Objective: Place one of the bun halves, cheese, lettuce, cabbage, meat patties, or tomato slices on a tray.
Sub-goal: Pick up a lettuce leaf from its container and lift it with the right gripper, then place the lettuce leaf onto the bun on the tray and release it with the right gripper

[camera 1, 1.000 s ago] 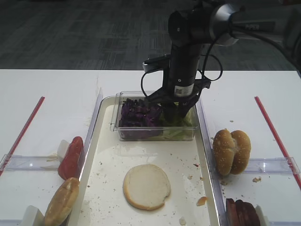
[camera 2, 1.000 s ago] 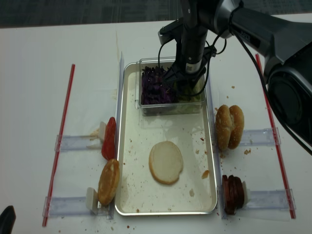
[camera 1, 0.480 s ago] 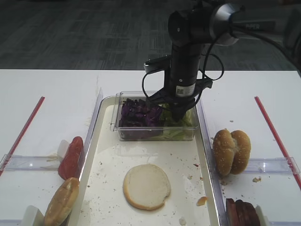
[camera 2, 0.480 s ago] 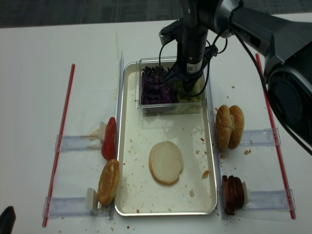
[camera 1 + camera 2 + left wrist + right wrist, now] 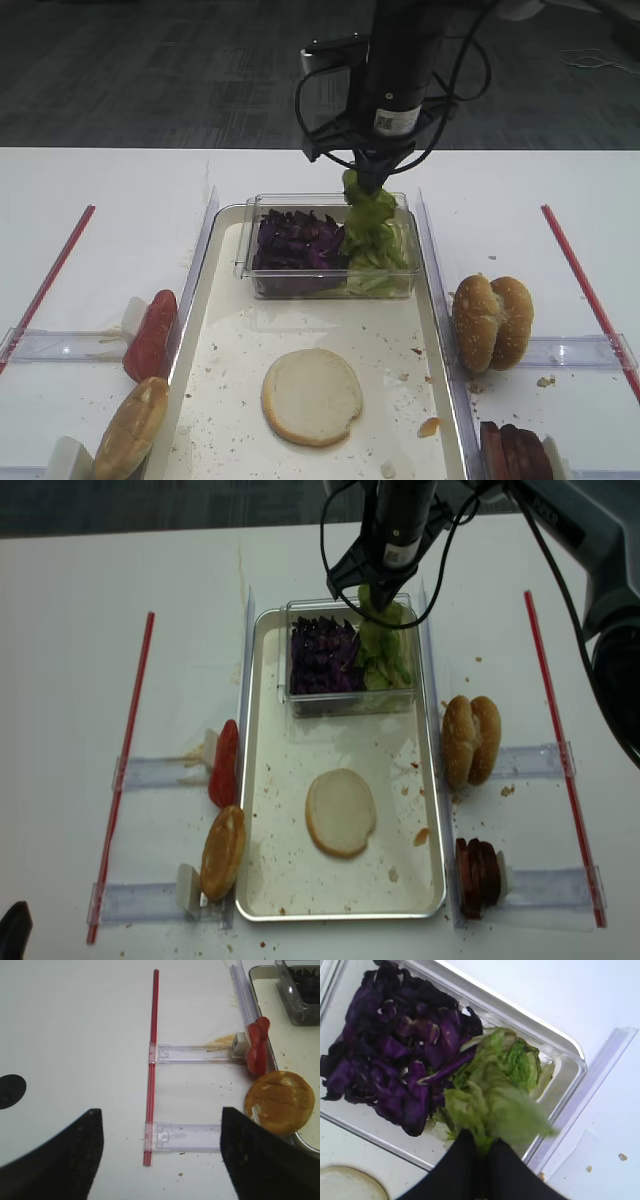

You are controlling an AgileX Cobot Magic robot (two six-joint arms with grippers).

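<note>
the right gripper (image 5: 366, 177) hangs above the small clear plastic box (image 5: 262, 283) at the far end of the white tray (image 5: 200, 330), its black fingers (image 5: 462, 1160) pressed together on a clump of light green lettuce (image 5: 367, 212) that dangles from the tips, with its lower end reaching down among the leaves in the box. from the wrist view the pinched leaf spreads out just past the fingertips, over the right-hand part of the box, while the dark purple cabbage (image 5: 395, 1055) fills the left-hand part. on the tray floor, nearer to me, a bun half (image 5: 312, 396) lies flat with its pale cut face up, among crumbs. two sesame bun halves (image 5: 492, 322) stand on edge just outside the tray's right rim, and dark meat patties (image 5: 515, 450) stand stacked on edge further forward on that side. on the left, red tomato slices (image 5: 151, 333) and another bun half (image 5: 130, 428) lean beside the tray's left rim. the left gripper (image 5: 160, 1160) shows in its own wrist view, as two dark fingers spread well apart with nothing between them, over the white table (image 5: 75, 1035) near a red strip (image 5: 151, 1067).
</note>
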